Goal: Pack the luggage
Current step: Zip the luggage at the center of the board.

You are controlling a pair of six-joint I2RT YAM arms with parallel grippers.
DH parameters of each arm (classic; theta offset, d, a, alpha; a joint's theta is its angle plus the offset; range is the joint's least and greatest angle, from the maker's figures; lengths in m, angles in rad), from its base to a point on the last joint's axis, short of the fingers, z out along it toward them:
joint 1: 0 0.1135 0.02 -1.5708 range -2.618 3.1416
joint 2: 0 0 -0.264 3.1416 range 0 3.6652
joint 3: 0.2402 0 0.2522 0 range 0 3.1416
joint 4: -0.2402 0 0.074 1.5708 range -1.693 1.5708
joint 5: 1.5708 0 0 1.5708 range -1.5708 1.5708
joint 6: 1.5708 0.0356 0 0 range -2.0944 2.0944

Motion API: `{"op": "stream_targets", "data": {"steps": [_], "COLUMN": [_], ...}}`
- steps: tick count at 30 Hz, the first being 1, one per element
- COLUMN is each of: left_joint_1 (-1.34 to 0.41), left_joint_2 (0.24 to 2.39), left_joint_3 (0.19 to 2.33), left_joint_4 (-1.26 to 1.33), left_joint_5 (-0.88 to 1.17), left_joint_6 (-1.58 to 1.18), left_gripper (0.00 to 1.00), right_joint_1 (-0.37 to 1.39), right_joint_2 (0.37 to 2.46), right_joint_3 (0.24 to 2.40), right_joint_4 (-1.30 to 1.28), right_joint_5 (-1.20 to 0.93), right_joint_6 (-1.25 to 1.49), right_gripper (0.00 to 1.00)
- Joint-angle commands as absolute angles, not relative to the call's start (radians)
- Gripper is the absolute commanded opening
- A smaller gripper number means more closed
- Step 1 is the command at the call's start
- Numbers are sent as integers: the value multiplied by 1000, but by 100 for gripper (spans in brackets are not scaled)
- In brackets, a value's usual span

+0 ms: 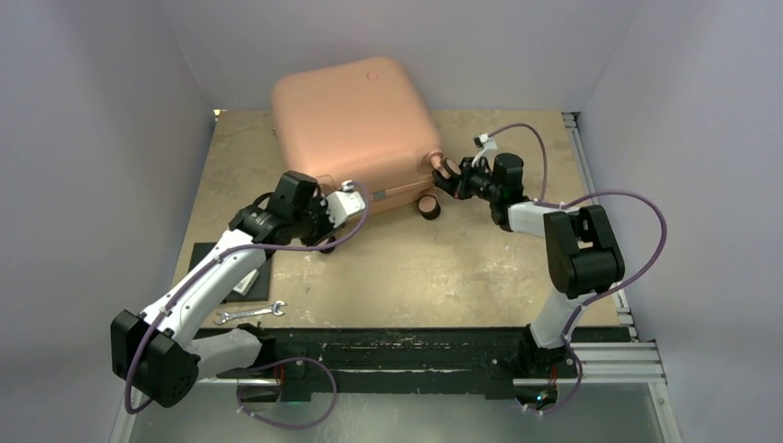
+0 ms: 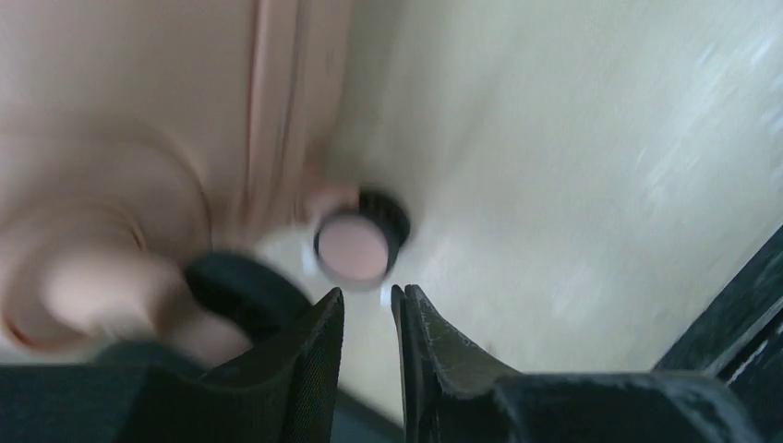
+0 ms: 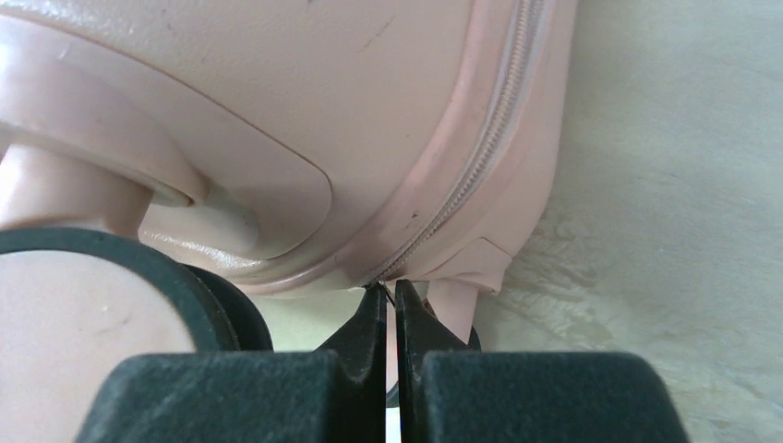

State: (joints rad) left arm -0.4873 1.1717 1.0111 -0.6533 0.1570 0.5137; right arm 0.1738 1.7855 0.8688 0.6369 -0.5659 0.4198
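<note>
Jaws of the right gripper (image 3: 390, 309) press together at the zipper (image 3: 480, 152) end; whether they pinch its pull I cannot tell. Left gripper (image 2: 369, 318) jaws stand narrowly apart, empty, by a wheel (image 2: 354, 247). Luggage (image 1: 355, 120) lies closed on the table (image 1: 462, 268). Likely the zipper step; next needs a steady drag along it.

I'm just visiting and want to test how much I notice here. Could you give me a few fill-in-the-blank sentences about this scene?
1. The suitcase is ____ in colour.
2. The right pincer is closed at the suitcase's ____.
3. The silver tool lying on the table is a ____.
4. The round pink-and-black part at the suitcase's edge is a ____.
Missing words: pink; zipper; wrench; wheel.
</note>
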Motion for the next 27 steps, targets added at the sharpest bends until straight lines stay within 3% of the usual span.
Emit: {"op": "stream_targets", "data": {"steps": [1, 13, 21, 27], "left_joint_1": [-411, -399, -391, -384], "left_joint_2": [1154, 1125, 1112, 1099], "left_joint_3": [944, 910, 890, 902], "left_joint_4": [-908, -892, -879, -887], "left_joint_5": [-49, -69, -69, -58], "left_joint_6": [517, 518, 528, 529], "left_gripper": [26, 17, 12, 11], "right_joint_1": [112, 106, 104, 110], "right_joint_2": [1750, 1668, 1790, 1876], "right_joint_3": [954, 960, 1098, 1195], "right_joint_4": [530, 496, 484, 474], "right_joint_5": [-40, 5, 41, -71], "right_joint_6": [337, 232, 77, 19], "right_gripper": [0, 0, 0, 0]}}
